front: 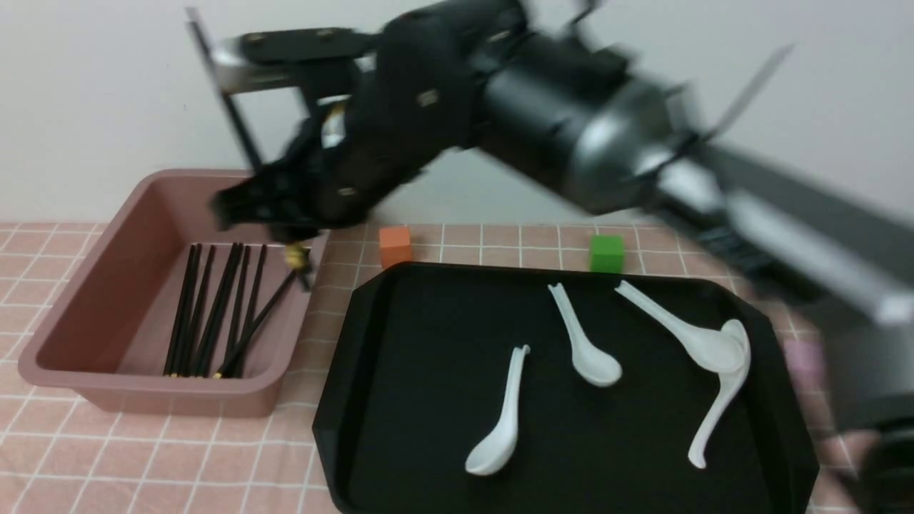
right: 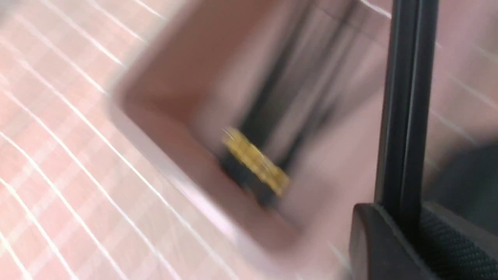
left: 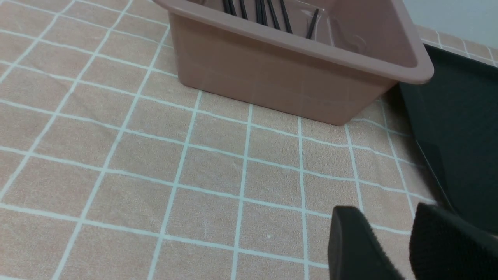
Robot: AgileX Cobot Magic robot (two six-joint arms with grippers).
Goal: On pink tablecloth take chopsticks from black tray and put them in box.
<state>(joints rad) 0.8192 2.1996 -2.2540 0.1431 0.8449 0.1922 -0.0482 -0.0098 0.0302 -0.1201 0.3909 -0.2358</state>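
The right tool (right: pixel 404 217) pinches two chopsticks (right: pixel 404 97) above the box (front: pixel 64 335), I judge to release them beside the other chopsticks (front: pixel 207 321) lying inside; the black tray (front: pixel 428 400) carries only spoons (front: pixel 585 350); the left tool (left: pixel 389 212) hovers spread, holding nothing, over the pink tablecloth (left: pixel 116 155).

Right arm (front: pixel 500 107), across the upper frame: glossy black cylindrical housings, a silver-grey collar (front: pixel 621 146), small round pale screws (front: pixel 428 98). Left gripper (left: pixel 387 212), lower right of its wrist view: two matte black fingers (left: pixel 350 241), inner faces finely textured.
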